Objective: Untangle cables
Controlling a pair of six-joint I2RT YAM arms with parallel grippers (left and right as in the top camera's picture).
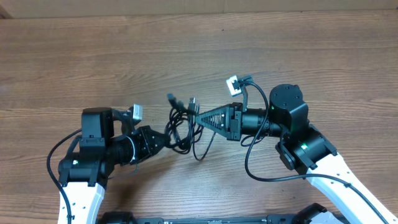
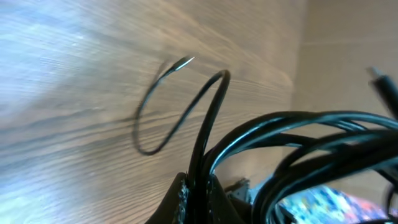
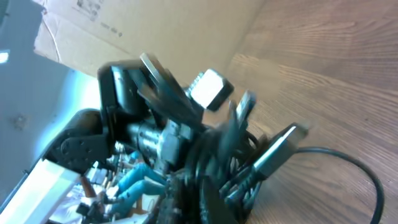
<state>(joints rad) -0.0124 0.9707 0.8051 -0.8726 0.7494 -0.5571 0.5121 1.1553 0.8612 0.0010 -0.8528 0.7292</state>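
The cables [image 1: 184,127] are a tangled bundle of thin black cords between my two grippers, with metal-tipped plugs [image 1: 171,98] sticking up at the top. My left gripper [image 1: 165,139] is shut on the bundle's left side; in the left wrist view its fingers [image 2: 200,193] pinch a black cord [image 2: 211,118] whose loop ends in a metal tip [image 2: 185,61]. My right gripper [image 1: 198,116] is shut on the bundle's right side. In the right wrist view the cords [image 3: 217,155] and a silver plug [image 3: 280,146] crowd the blurred fingers [image 3: 208,199].
The wooden table [image 1: 199,50] stretches around the arms. A thicker black robot cable [image 1: 261,168] loops below the right arm. A cardboard box [image 3: 155,31] shows beyond the table in the right wrist view, with the left arm [image 3: 124,124] opposite.
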